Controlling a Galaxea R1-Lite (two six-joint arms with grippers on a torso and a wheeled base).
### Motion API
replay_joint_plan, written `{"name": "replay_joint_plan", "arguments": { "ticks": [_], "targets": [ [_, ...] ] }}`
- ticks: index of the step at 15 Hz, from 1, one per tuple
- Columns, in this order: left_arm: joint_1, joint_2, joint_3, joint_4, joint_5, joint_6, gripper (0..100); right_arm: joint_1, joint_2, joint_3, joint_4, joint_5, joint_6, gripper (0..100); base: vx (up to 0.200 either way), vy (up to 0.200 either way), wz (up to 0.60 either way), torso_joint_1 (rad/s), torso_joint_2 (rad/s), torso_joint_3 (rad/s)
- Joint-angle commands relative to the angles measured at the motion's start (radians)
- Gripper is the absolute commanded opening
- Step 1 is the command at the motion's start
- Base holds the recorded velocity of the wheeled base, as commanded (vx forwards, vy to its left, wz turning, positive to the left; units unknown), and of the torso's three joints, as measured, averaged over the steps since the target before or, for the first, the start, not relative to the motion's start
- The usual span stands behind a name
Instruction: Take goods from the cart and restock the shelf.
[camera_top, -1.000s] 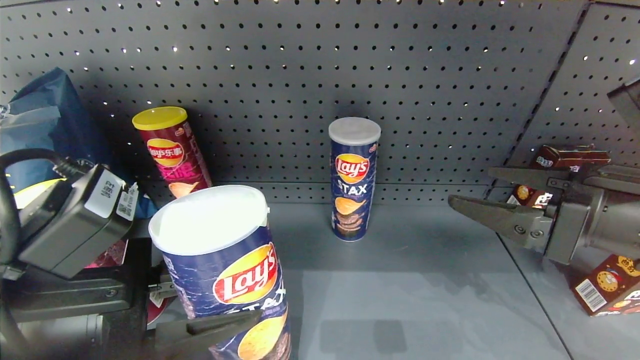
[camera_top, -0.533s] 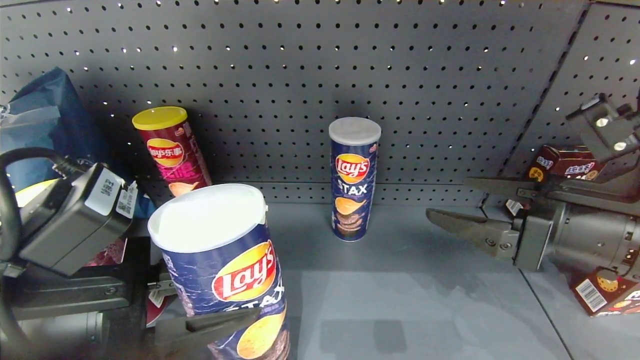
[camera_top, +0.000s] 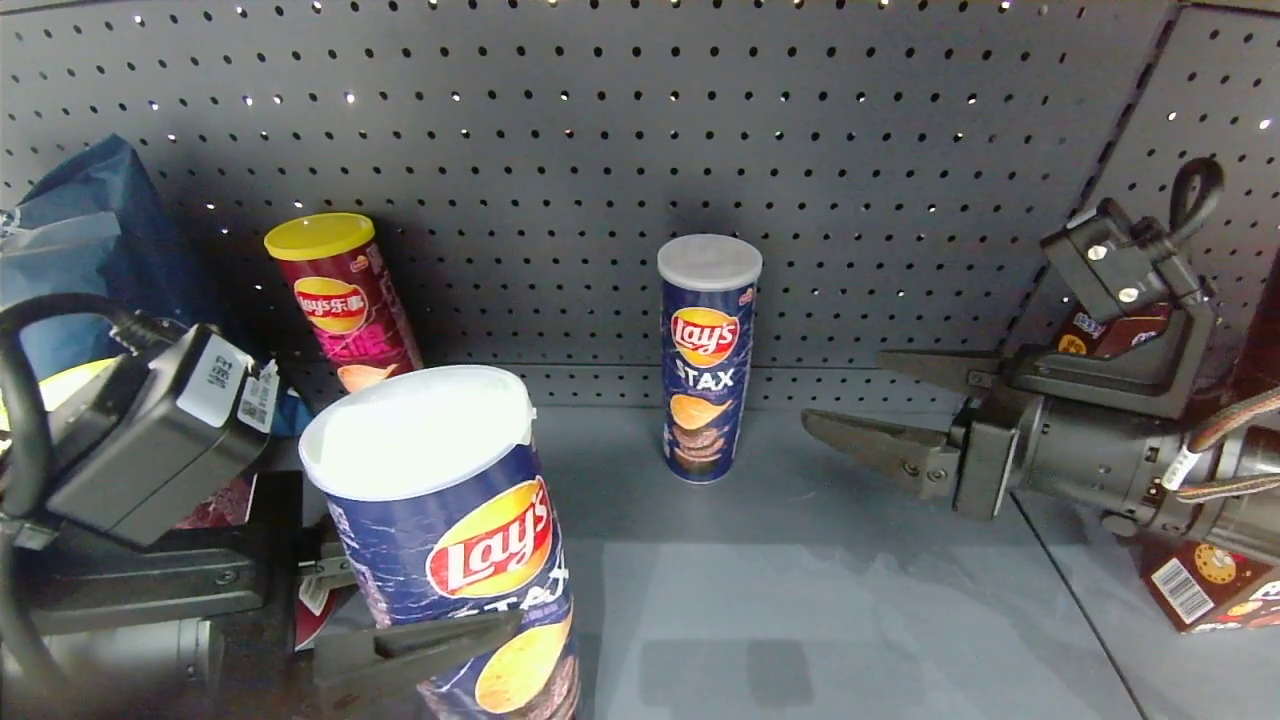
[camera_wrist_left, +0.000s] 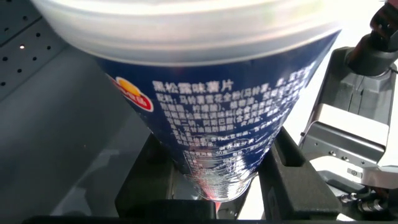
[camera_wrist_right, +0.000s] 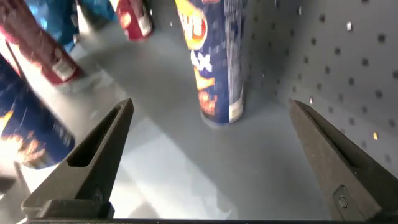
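Against pegboard (camera_top: 600, 150), upright blue can (camera_top: 708, 360) already shelved. Left of it, second can (camera_top: 450, 530) clenched in left claw (camera_top: 440, 625), not yet placed. Right of it, right claw (camera_top: 850, 392) released, empty.

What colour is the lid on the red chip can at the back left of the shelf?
Yellow. The red chip can's lid shows best in the head view.

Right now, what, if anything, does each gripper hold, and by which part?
The left gripper clamps the blue chip can by the lower part of its body. The right gripper is open and holds nothing.
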Motion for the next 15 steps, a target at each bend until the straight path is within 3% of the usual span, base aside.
{"name": "replay_joint_plan", "arguments": {
  "ticks": [1, 15],
  "targets": [
    [0.001, 0.002, 0.001, 0.0, 0.0, 0.001, 0, -0.01, 0.064, -0.005, -0.04, 0.015, -0.001, 100, 0.0, 0.0, 0.0, 0.0, 0.0, 0.0],
    [0.001, 0.002, 0.002, 0.001, -0.002, 0.0, 0, -0.068, 0.309, -0.105, -0.196, 0.135, -0.007, 100, 0.0, 0.0, 0.0, 0.0, 0.0, 0.0]
  ]
}}
